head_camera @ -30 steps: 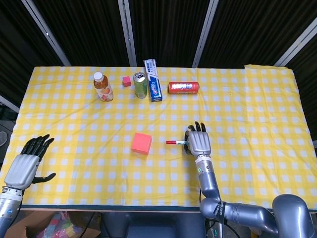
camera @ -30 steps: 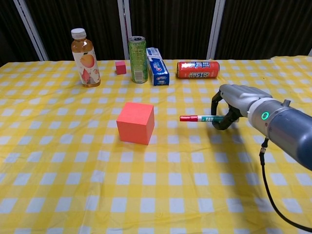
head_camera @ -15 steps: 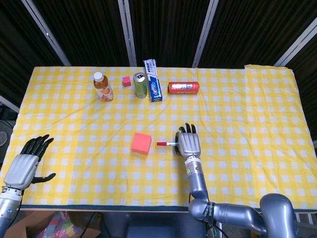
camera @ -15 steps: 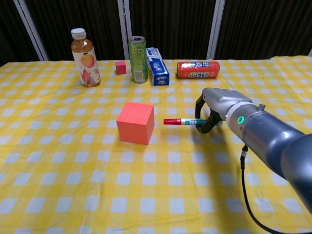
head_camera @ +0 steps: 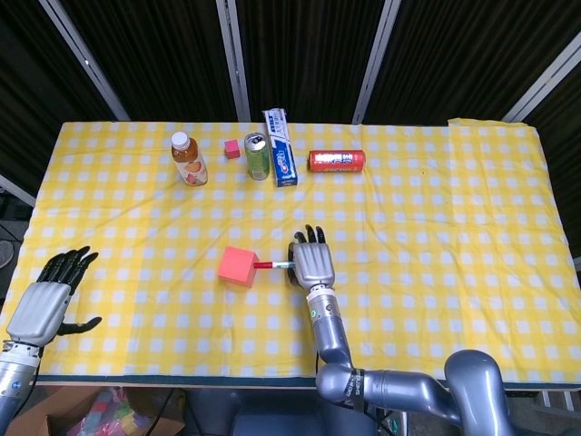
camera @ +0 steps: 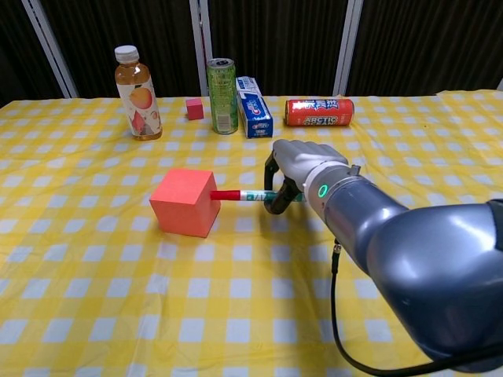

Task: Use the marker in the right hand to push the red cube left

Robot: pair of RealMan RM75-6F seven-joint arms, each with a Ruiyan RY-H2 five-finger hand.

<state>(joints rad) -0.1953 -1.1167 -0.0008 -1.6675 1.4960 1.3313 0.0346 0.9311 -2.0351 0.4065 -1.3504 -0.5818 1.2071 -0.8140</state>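
Reading from left to right, we first find the left robot hand (head_camera: 41,304) at the near left edge of the bench (head_camera: 454,209), fingers spread and holding nothing, as in the earlier frames. Next comes the red cube (camera: 184,202), which now sits further left than it did a second ago, when it lay well apart from the marker tip. We take this to mean the push is under way and the cube is already being displaced in the required direction. The marker (camera: 240,195) lies roughly level, its red cap touching the cube's right face. To its right, the right robot hand (camera: 297,171) has travelled left across the bench with the marker; its fingers are curled closed around the marker's rear end. Along the far side stand a bottle (head_camera: 189,159), a small cube (head_camera: 232,148), a green can (head_camera: 258,156), a toothpaste box (head_camera: 280,160) and a red can (head_camera: 337,161), all unmoved.
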